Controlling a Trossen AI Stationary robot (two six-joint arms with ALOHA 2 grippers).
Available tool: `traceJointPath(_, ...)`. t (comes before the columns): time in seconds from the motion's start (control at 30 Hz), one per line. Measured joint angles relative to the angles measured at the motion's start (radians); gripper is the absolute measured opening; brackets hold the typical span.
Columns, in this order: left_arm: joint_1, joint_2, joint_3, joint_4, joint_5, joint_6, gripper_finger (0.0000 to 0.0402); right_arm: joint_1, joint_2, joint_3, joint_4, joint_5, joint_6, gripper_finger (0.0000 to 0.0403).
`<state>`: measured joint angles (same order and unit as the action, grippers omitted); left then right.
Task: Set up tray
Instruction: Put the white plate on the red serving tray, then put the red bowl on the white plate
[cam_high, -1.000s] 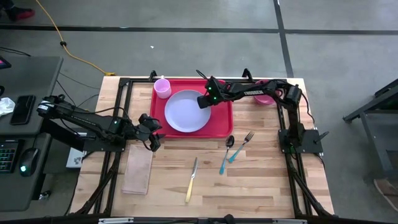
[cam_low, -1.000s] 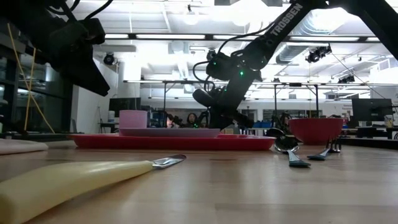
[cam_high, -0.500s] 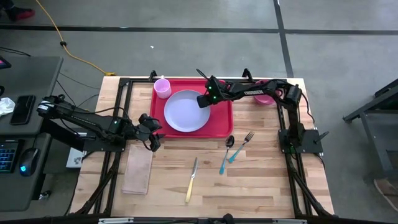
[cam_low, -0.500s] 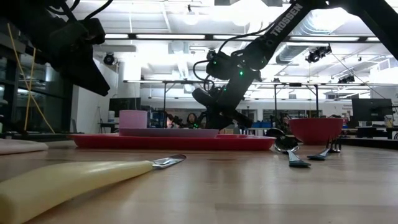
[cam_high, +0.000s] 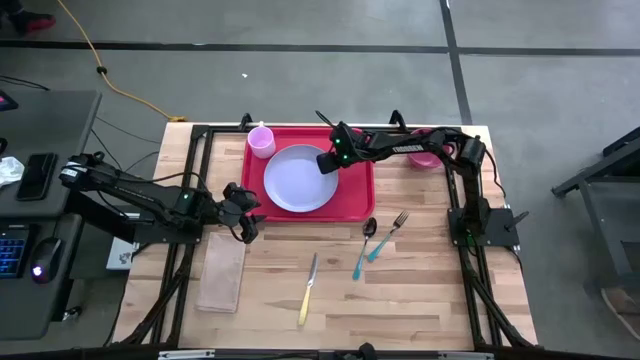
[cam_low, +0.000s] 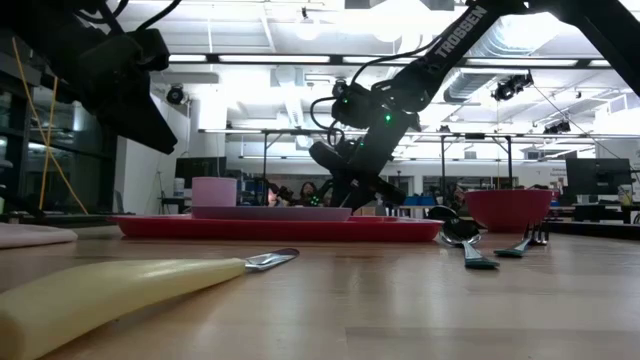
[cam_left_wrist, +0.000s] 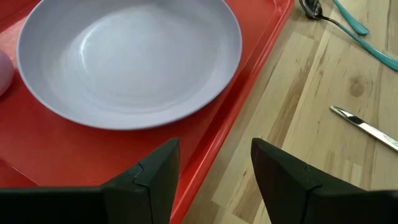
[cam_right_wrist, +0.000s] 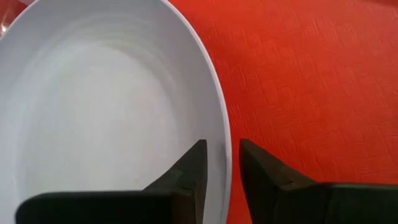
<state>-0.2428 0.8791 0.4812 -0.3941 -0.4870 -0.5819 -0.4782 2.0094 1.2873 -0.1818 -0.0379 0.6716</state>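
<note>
Both right gripper (cam_right_wrist: 219, 165) jaws straddle plate (cam_right_wrist: 93, 106) rim, parted.

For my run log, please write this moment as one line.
right gripper: open, straddling plate rim | plate: on tray | left gripper: open, at tray's near edge

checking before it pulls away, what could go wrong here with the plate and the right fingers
1. The right gripper straddles the rim of the lavender plate with its fingers only slightly parted; lifting now might drag or tip the plate on the red tray.
2. The pink cup stands close beside the plate, so a dragged plate could knock it.
3. The left gripper waits open at the tray's near edge and could nudge it.
</note>
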Motion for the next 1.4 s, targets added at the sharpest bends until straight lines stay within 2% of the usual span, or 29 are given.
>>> traceJointPath(0.97,0.0,0.0,0.0,0.0,0.0,0.0,0.023,-0.021,-0.003,0.0,0.053,-0.046,0.0,0.0071)
traceJointPath(1.4,0.0,0.0,0.0,-0.001,0.0,0.0,0.023,-0.072,-0.105,0.0,0.042,-0.026,-0.056,0.0071)
